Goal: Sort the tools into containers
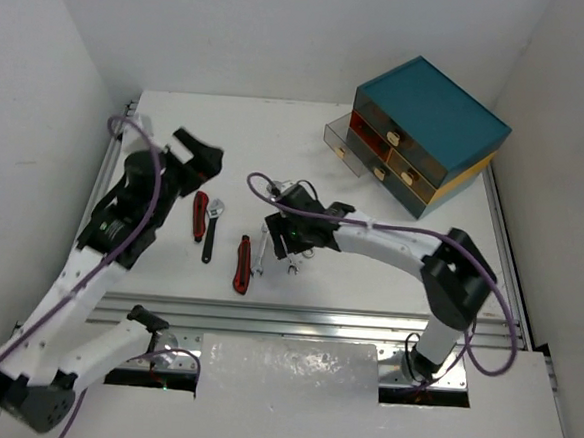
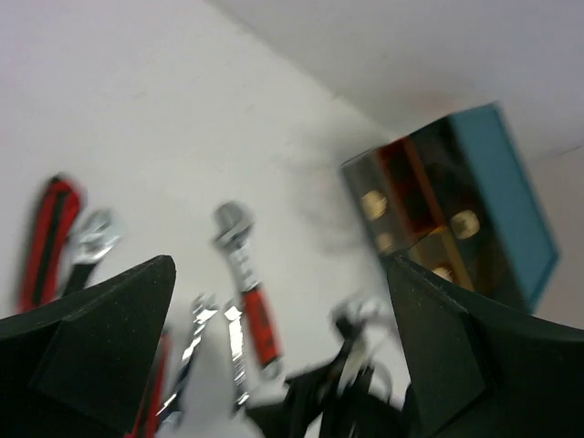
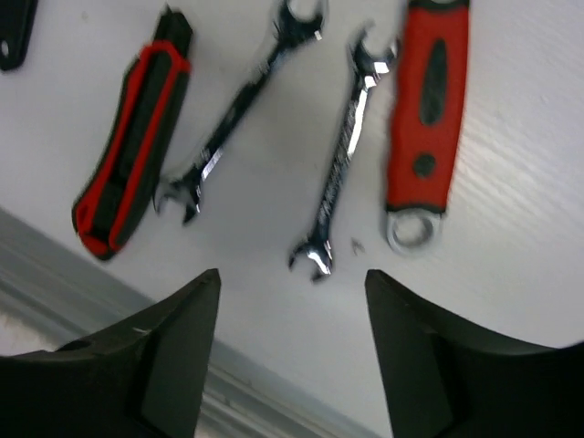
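Observation:
The tools lie mid-table. A red/black utility knife and a dark-handled adjustable wrench [image 1: 211, 233] lie left. A red/black-handled tool [image 1: 242, 264] and two slim silver spanners [image 1: 261, 252] lie nearer the front. My right gripper [image 1: 292, 241] hovers open over them. Its wrist view shows the red/black tool [image 3: 132, 160], both spanners [image 3: 239, 109] [image 3: 342, 164] and a red-handled wrench [image 3: 424, 100] beyond the open fingers [image 3: 173, 356]. My left gripper [image 1: 198, 157] is open and empty above the utility knife. The teal-topped chest [image 1: 430, 108] stands back right, with one smoky drawer [image 1: 340, 137] pulled out.
The blurred left wrist view shows the red-handled wrench [image 2: 248, 292], the chest [image 2: 456, 210] and the right arm's dark wrist [image 2: 356, 392]. White walls close in on both sides. A metal rail [image 1: 315, 321] runs along the table's front edge.

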You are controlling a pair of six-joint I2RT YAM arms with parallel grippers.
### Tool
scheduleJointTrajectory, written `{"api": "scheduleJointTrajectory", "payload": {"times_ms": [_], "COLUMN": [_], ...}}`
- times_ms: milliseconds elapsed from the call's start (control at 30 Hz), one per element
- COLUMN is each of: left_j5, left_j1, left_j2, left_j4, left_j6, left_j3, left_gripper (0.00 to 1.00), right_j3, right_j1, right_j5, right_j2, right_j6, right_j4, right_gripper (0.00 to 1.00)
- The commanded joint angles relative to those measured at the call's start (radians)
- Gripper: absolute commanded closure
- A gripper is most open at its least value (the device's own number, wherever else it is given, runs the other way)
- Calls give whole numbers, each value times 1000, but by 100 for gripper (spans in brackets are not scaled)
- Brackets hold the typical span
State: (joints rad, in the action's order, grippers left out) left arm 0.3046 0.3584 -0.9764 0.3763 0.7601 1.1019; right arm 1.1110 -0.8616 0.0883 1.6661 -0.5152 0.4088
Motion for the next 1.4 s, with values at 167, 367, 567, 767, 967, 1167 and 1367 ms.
{"api": "scheduleJointTrajectory", "payload": {"times_ms": [167,367,567,767,967,1167,1367], "left_j5": [-16,-157,-166,-174,-186,-179,-177], "left_j1": [-9,-10,-9,-10,-10,-10,-10], "left_j2": [346,524,579,570,570,590,587], "left_j4": [256,138,144,141,139,138,138], "left_j6": [-295,-327,-329,-331,-334,-332,-332], "left_j3": [-223,-295,-297,-300,-301,-303,-303], "left_gripper": [0,0,0,0,0,0,0], "right_j3": [223,392,415,385,322,335,340], "right_j1": [-44,-43,-21,-20,-13,16,41], "right_j5": [125,154,159,168,179,128,93], "right_j2": [259,414,481,423,327,380,405], "right_j6": [33,64,38,32,52,83,101], "right_j4": [35,146,174,163,142,156,142], "right_gripper": [52,61,61,58,55,57,58]}}
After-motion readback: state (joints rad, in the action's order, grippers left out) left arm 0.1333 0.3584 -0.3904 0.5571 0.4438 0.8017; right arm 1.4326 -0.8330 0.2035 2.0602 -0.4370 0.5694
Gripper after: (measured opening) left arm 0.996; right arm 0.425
